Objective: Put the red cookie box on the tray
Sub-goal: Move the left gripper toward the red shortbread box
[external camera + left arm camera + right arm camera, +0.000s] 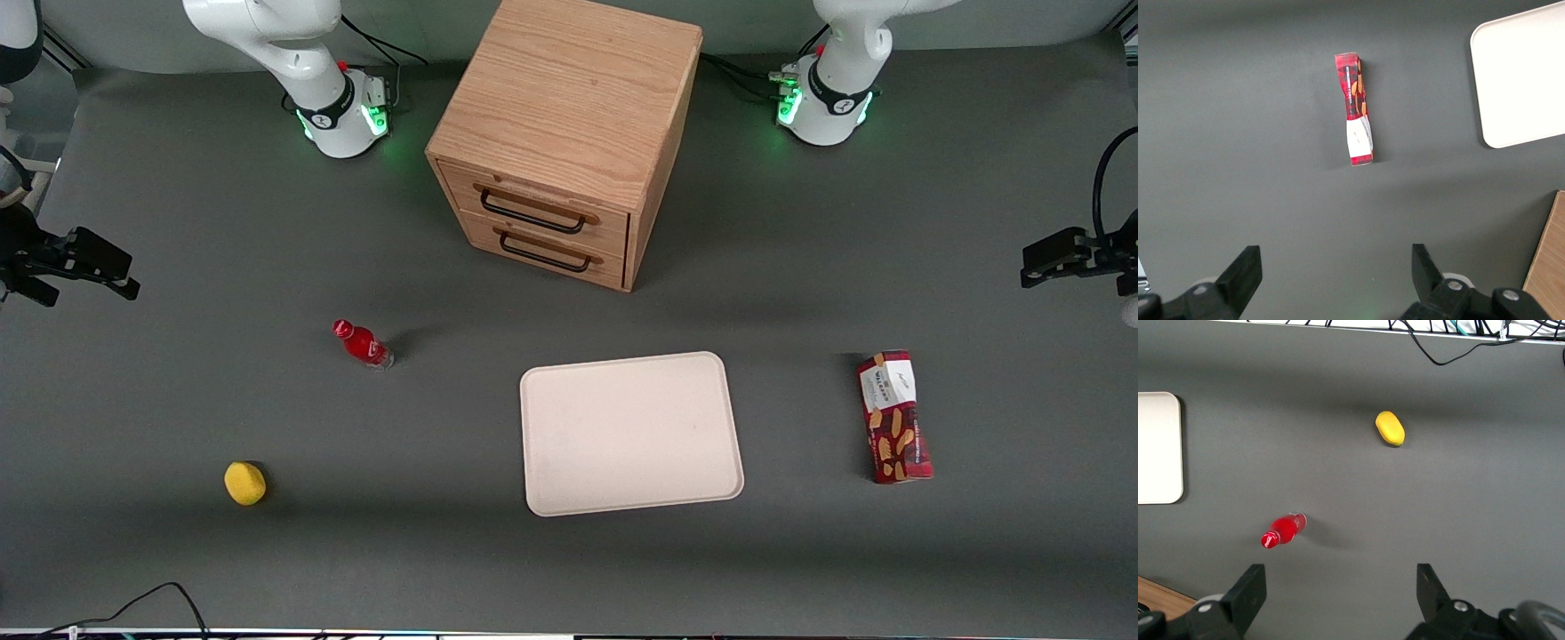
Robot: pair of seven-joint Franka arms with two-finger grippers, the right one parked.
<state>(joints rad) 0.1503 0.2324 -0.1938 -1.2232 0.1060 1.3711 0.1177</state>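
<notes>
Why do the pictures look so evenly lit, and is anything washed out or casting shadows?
Front view: soft light, faint shadows at the red cookie box and drawer cabinet. Left wrist view: the tray looks almost white, overexposed, while the gripper, jaws open, hangs above bare table. Right wrist view: the red bottle and yellow object cast soft shadows.

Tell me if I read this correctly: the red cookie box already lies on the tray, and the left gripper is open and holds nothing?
Not quite. The red cookie box lies on the bare table beside the tray, apart from it, toward the working arm's end; the front view shows this. The rest is right: the left gripper is open and holds nothing, above the table.
</notes>
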